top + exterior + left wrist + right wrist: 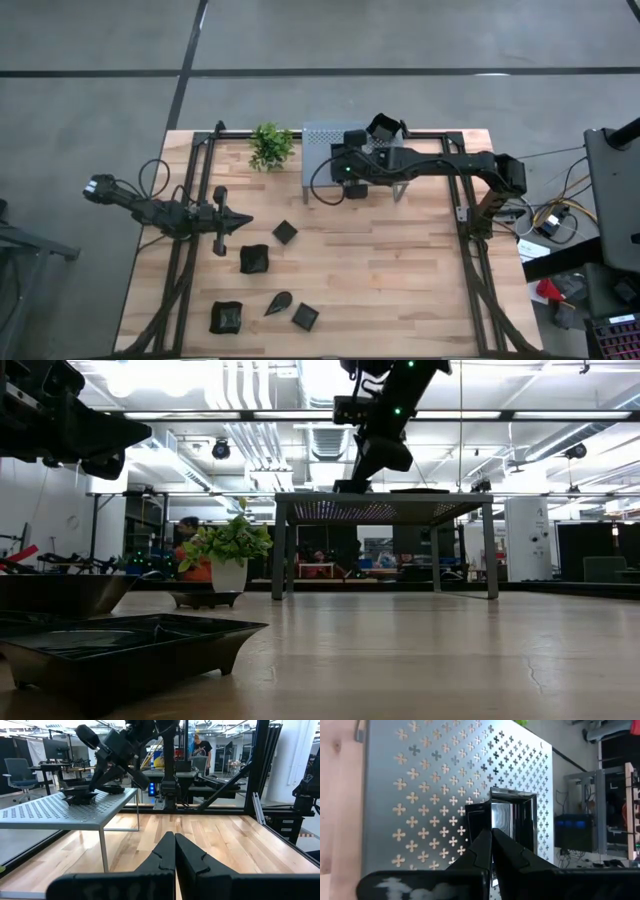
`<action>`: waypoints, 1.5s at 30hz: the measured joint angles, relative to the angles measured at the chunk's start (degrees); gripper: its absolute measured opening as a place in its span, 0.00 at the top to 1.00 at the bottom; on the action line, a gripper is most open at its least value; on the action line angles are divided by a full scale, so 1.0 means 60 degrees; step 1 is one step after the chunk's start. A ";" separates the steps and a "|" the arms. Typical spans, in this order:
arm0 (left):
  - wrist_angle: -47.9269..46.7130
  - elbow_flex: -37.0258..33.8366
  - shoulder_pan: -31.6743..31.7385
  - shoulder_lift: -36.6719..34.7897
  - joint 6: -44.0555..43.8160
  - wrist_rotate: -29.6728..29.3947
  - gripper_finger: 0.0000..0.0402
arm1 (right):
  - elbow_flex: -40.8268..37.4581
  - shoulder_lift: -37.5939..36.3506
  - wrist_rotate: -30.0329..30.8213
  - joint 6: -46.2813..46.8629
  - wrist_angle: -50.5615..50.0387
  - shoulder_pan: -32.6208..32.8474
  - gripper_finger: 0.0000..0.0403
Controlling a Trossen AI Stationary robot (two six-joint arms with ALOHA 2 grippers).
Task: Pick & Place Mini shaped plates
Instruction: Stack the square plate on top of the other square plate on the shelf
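Observation:
Several mini shaped plates lie on the wooden table near my left arm: square ones and a leaf-shaped one. My right gripper reaches over the grey perforated shelf and is shut on a black square plate with a glossy inside. This plate sits low over the shelf top, and another plate rests on the shelf behind it. My left gripper waits shut at the table's left, level, holding nothing. My right gripper pinches one side wall of the square plate, one finger inside the dish and one outside. The fingers slant down from the table's right side toward the plant. The plate is close to level at the shelf top; whether it rests there, I cannot tell.
A small green plant in a white pot stands left of the shelf at the far edge. Black frame rails run along both sides of the table. The wood between the shelf and the near edge is mostly bare. A person stands in the room beyond.

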 joint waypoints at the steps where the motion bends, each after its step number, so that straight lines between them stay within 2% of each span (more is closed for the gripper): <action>1: 0.0001 0.0000 0.0003 0.0000 -0.0001 0.0000 1.00 | -0.0003 0.0015 0.0000 -0.0005 0.0003 -0.0021 0.98; 12: -0.0004 0.0000 0.0003 0.0000 -0.0004 0.0000 1.00 | -0.0064 0.0060 0.0025 -0.0069 0.0003 -0.0058 0.98; 17: -0.0004 0.0000 0.0003 0.0000 -0.0004 0.0000 1.00 | -0.0204 0.0060 0.0751 -0.0079 -0.0021 -0.0062 0.98; 28: -0.0004 0.0000 0.0003 0.0000 -0.0003 0.0000 1.00 | -0.0397 0.0056 0.0746 -0.0149 0.0516 -0.0040 0.89; 42: -0.0004 0.0000 0.0000 0.0000 0.0000 0.0000 1.00 | -0.0437 0.0049 0.0521 -0.0142 0.0488 -0.0040 0.89; 45: -0.0004 0.0000 0.0003 0.0000 -0.0002 0.0000 1.00 | -0.0437 0.0048 0.0517 -0.0144 0.0488 -0.0040 0.92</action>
